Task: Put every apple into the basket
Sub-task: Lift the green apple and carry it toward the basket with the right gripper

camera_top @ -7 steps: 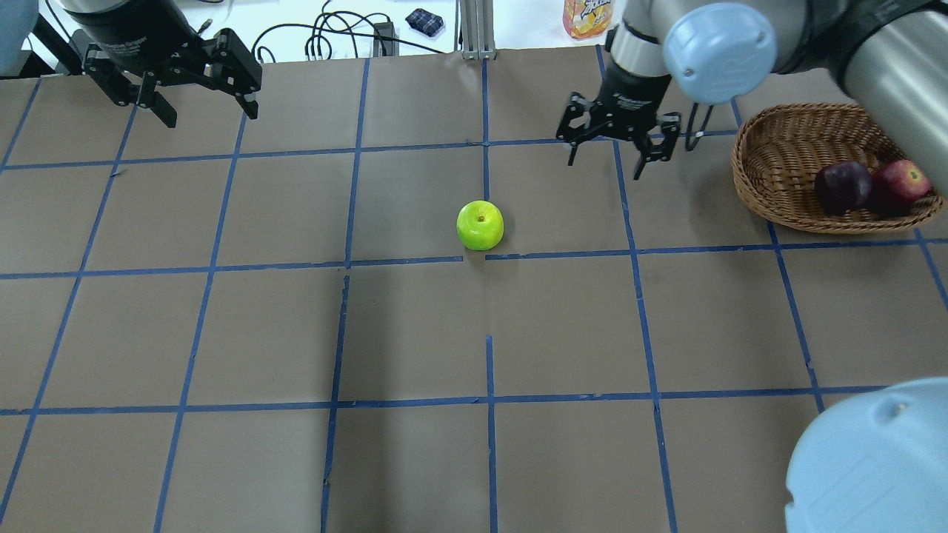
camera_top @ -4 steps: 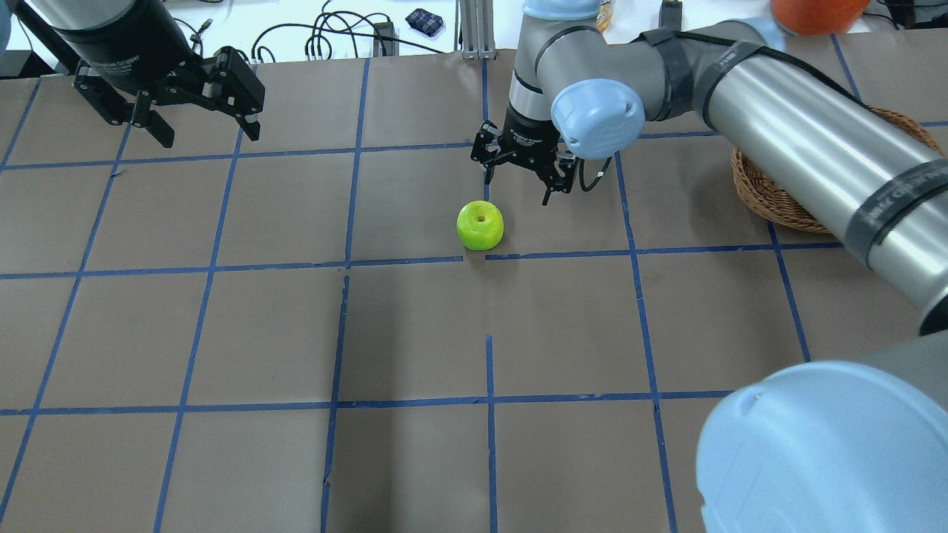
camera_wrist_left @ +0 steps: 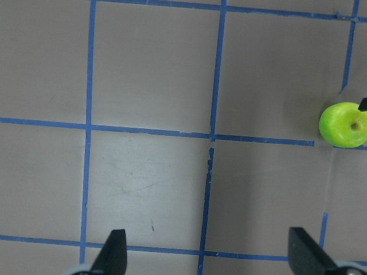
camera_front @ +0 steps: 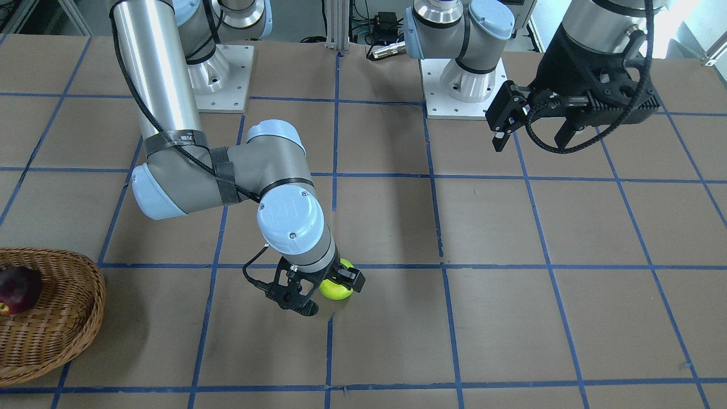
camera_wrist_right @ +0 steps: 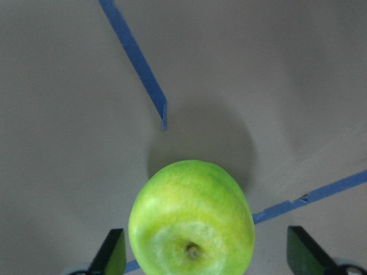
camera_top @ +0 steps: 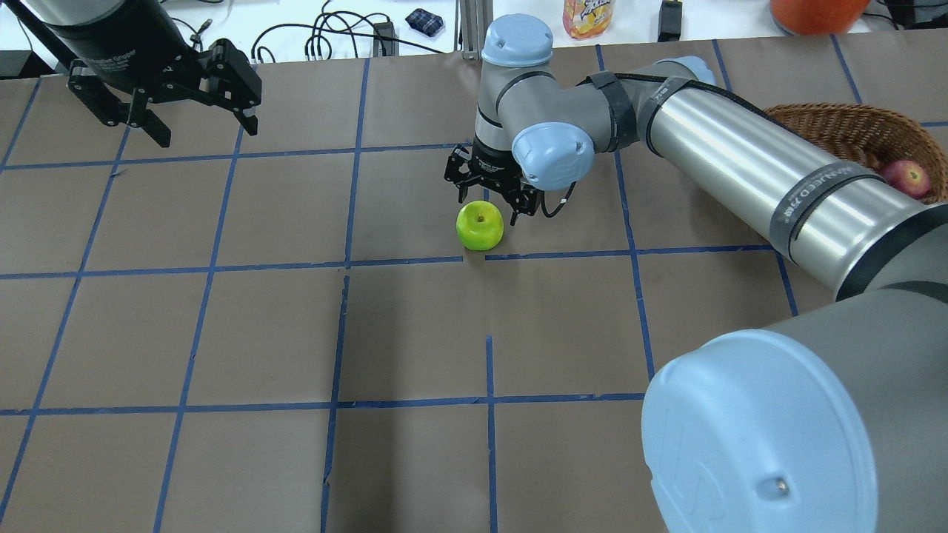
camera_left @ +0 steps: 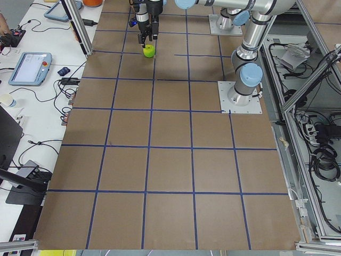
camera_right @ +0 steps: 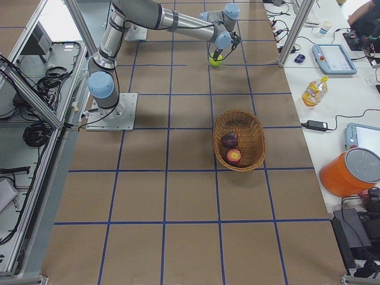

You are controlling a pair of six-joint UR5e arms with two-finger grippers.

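The lime green apple (camera_top: 480,226) sits on the table near its middle; it also shows in the front view (camera_front: 336,288) and fills the lower right wrist view (camera_wrist_right: 192,220). My right gripper (camera_top: 489,206) is open and low over it, not closed on it. The wicker basket (camera_top: 844,122) stands at the right and holds the red apple (camera_top: 907,178) and the maroon apple (camera_right: 229,141). My left gripper (camera_top: 204,126) is open and empty, raised at the far left.
A juice bottle (camera_top: 587,16), an orange container (camera_top: 815,11) and cables lie past the table's far edge. My right arm (camera_top: 740,166) stretches across in front of the basket.
My right gripper has swung left from beside the basket to the green apple and come down to just above it. The left gripper has barely moved. The apple has not moved.
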